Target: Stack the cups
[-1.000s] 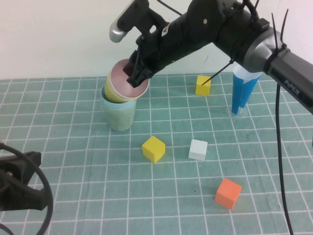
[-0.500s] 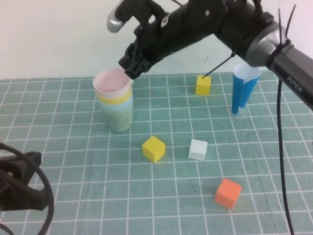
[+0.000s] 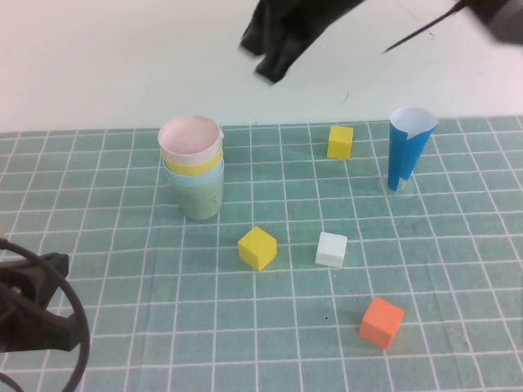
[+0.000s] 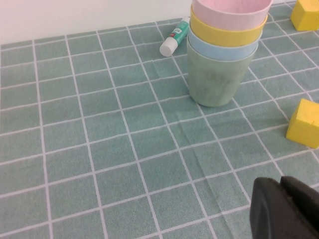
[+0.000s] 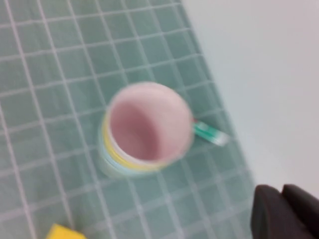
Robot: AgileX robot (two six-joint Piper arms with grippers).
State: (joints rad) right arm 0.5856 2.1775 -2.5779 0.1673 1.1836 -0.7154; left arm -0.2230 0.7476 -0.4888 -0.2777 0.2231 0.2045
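High: cups [image 3: 194,167] nested in one stack on mat [image 3: 122,327], pink on top; my right gripper [image 3: 274,49] aloft (blurred), holding nothing.
Left wrist: my left gripper [image 4: 284,206] fingers together, high over mat.
Right wrist: fingers [image 5: 279,214] together, stack below.

obstacles — cup stack [image 3: 193,167], blue cone [image 3: 406,147] | free — mat [image 3: 163,310] near-left
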